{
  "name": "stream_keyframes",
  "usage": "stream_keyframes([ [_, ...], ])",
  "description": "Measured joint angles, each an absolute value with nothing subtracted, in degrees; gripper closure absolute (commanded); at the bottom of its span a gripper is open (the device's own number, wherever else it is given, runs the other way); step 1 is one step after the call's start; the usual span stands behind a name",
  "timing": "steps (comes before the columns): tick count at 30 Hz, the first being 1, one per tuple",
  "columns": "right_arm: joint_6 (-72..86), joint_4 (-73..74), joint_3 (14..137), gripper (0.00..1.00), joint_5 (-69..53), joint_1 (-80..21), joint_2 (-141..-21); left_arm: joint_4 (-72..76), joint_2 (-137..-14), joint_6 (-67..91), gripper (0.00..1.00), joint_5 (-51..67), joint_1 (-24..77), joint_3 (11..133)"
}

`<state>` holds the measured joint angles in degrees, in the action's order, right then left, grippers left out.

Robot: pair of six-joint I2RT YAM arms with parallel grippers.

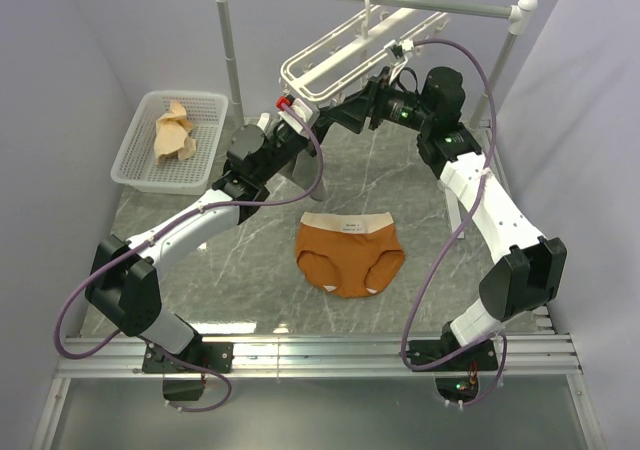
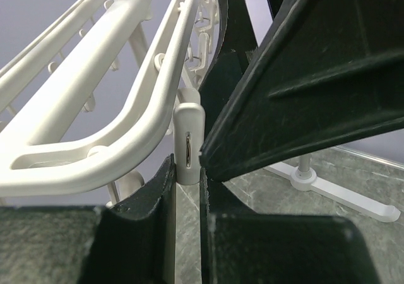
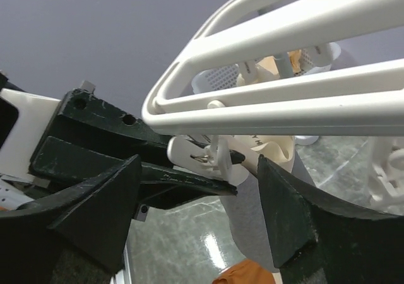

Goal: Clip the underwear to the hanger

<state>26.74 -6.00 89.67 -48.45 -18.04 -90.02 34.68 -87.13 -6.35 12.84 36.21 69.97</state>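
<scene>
Top external showed the hanger (image 1: 345, 45) hooked on the rail (image 1: 400, 2), tilted, with its near-left corner lowest. Both my arms reached up to that corner. The orange underwear (image 1: 350, 260) lay flat on the table (image 1: 250, 260), below the hanger and on its near side. Its waistband faced the hanger, and it was well apart from both grippers and held by neither.

On the left wrist view, the left gripper (image 2: 187, 167) was clenched on one clip (image 2: 188, 129) hanging under the hanger's corner bar. The fingers (image 2: 148, 202) pressed the clip's lower part from both sides. I judged that hold served to steady the dangling clip, and perhaps to squeeze it open, since a loose clip would swing away from any cloth pushed at it.

On the right wrist view, the right gripper (image 3: 199, 167) was released. Its fingers were spread wide, just under the hanger on either side of the held clip and touching nothing. I took it as closing on the clip.

So I judged the clipping under way: the clip was secured, a grey garment with a tan waistband already up at it. Next, the right gripper would need to close on the clip, where the grey garment's waistband already was. The risk was the hanger rocking on its hook.

A basket (image 1: 130, 160) with a tan cloth (image 1: 172, 135) sat left of the hanger.
</scene>
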Motion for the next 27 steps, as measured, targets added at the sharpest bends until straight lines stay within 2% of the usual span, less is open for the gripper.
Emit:
stream_keyframes([
  [3, 25.32, -4.89, 89.67, 0.27, -46.89, -18.28, -90.00, 34.63, -87.13, -6.35, 0.98, 12.84, 36.21, 69.97],
  [7, 24.29, -4.60, 89.69, 0.44, -45.23, -18.28, -90.00, 34.61, -87.13, -6.35, 0.98, 12.84, 36.21, 69.97],
  [9, 24.23, -4.64, 89.69, 0.47, -44.99, -18.28, -90.00, 34.48, -87.13, -6.37, 0.98, 12.82, 36.21, 69.97],
  [16, 24.88, -4.62, 89.71, 0.38, -43.77, -18.39, -89.97, 34.20, -87.15, -6.44, 0.98, 12.78, 36.25, 69.97],
  [20, 25.43, -4.67, 90.02, 0.36, -42.83, -18.39, -89.97, 34.20, -87.15, -6.61, 0.98, 12.82, 36.47, 69.97],
  [23, 25.76, -4.69, 90.13, 0.52, -42.76, -18.39, -89.97, 34.09, -87.15, -6.68, 0.97, 12.75, 36.69, 69.97],
  [24, 25.80, -4.69, 90.19, 0.65, -42.89, -18.44, -89.95, 33.89, -87.15, -6.72, 0.97, 12.69, 36.69, 69.97],
  [27, 25.45, -4.97, 90.45, 0.85, -42.46, -18.59, -89.95, 33.58, -87.15, -6.81, 0.82, 12.58, 36.69, 69.97],
])
